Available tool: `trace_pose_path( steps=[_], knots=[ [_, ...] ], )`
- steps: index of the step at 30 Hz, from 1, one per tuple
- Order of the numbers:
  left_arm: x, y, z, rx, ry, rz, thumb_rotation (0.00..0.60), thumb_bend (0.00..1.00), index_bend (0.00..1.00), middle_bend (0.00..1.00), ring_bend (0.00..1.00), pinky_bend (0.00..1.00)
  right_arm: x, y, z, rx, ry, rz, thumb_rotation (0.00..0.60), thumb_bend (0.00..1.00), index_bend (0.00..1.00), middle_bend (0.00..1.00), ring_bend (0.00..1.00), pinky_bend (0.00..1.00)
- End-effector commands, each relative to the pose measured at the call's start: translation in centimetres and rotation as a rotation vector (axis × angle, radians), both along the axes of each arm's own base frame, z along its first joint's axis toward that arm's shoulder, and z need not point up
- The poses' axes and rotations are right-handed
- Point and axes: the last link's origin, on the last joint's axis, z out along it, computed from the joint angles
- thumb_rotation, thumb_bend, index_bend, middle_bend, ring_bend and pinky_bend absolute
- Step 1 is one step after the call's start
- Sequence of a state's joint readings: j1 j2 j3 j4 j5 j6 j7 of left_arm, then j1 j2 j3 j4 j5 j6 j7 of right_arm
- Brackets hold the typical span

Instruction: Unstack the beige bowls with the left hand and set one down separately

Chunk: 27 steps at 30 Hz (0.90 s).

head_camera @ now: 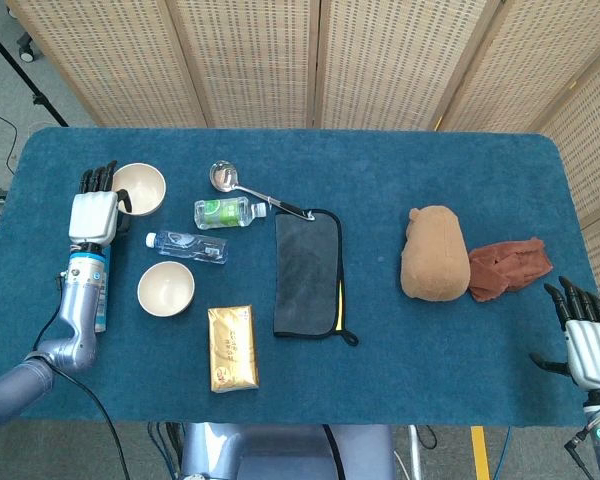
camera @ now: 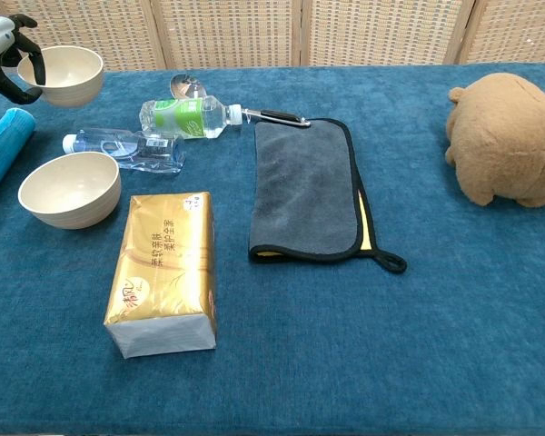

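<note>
One bowl is in my hand, one is on the table.

My left hand (head_camera: 93, 212) holds the top beige bowl (head_camera: 139, 189) by its rim, up off the blue table (head_camera: 380, 170). The other beige bowl (head_camera: 166, 288) sits below my hand, toward me, well apart. I think I just need to set mine down. My right hand (head_camera: 588, 350) is far off, fingers spread, holding nothing.

Light is bright, even and diffuse from overhead in both views. On the blue surface (head_camera: 400, 380) shadows are soft and short, hugging the plush toy (camera: 509, 141) and gold tissue pack (camera: 163, 272). The pack's foil shows mild glare. Both views are sharp, without noticeable blur.
</note>
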<state>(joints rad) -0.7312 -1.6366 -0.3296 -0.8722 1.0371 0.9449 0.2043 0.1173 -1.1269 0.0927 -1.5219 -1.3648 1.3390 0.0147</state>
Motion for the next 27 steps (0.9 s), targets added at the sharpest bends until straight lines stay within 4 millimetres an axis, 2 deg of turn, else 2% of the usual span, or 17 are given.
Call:
trace_pose_path(
  steps=[1, 22, 24, 27],
  knots=[
    [-0.3, 0.6, -0.7, -0.019, -0.008, 0.024, 0.600, 0.42, 0.77, 0.01, 0.00, 0.00, 0.0, -0.1, 0.0, 0.000, 0.000, -0.001, 0.600, 0.10, 0.08, 0.00, 0.00, 0.05],
    [-2.7, 1.0, -2.7, -0.052, 0.013, 0.094, 0.600, 0.41, 0.76, 0.01, 0.00, 0.00, -0.1, -0.2, -0.2, 0.002, 0.003, -0.004, 0.600, 0.10, 0.08, 0.00, 0.00, 0.05],
    [-2.8, 1.0, -2.8, -0.055, 0.015, 0.095, 0.600, 0.39, 0.71, 0.01, 0.00, 0.00, -0.1, -0.2, -0.2, 0.002, 0.003, -0.004, 0.600, 0.10, 0.08, 0.00, 0.00, 0.05],
    [-2.8, 1.0, -2.6, -0.049, 0.027, 0.094, 0.600, 0.38, 0.58, 0.01, 0.00, 0.00, -0.1, -0.2, -0.2, -0.001, 0.003, -0.001, 0.600, 0.10, 0.08, 0.00, 0.00, 0.05]
  ],
)
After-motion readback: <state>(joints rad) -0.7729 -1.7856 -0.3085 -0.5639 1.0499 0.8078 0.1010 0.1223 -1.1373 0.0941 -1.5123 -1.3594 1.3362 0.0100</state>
